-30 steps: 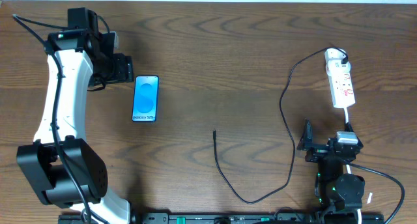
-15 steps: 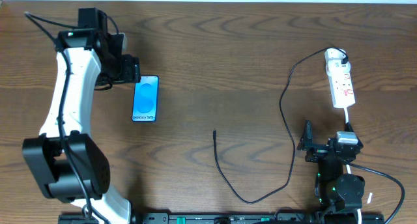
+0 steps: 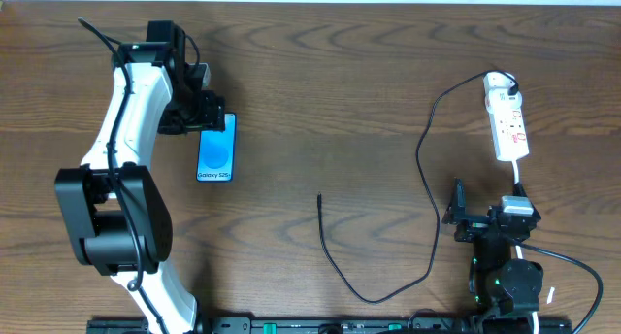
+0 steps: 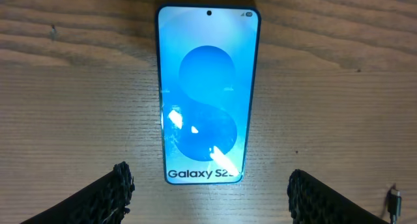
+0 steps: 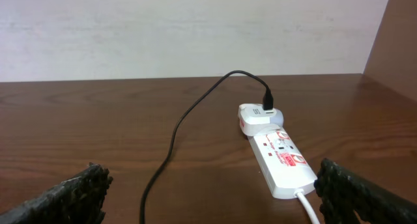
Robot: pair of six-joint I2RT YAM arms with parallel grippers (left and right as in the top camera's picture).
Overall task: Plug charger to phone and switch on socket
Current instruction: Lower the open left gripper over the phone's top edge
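Black left gripper (image 4: 210,180): spread wide and holding nothing. Its two textured fingers (image 4: 114,195) sit at the lower corners of the wrist view, one on each side of the phone and clear of it.
Phone (image 4: 208,94): lies flat and screen up on the wood. The screen is bright blue with darker blue circles and white "Galaxy S25" text. From overhead, it is on the left part of the table, with the left gripper at the end opposite the text.
Table (image 3: 340,82): dark brown wood grain.
Charger (image 3: 427,159): a thin black cable that loops across the right half of the table. Its small plug tip (image 3: 319,196) lies loose on the wood between phone and socket, well apart from the phone.
Adapter (image 5: 257,116): a white block at the socket's far end, with the charger's other end plugged into it.
Socket (image 5: 280,155): a narrow white power strip with red markings, flat near the table's right edge.
Right gripper (image 5: 210,178): wide open and empty. It is near the socket's closer end and touches neither socket nor charger.
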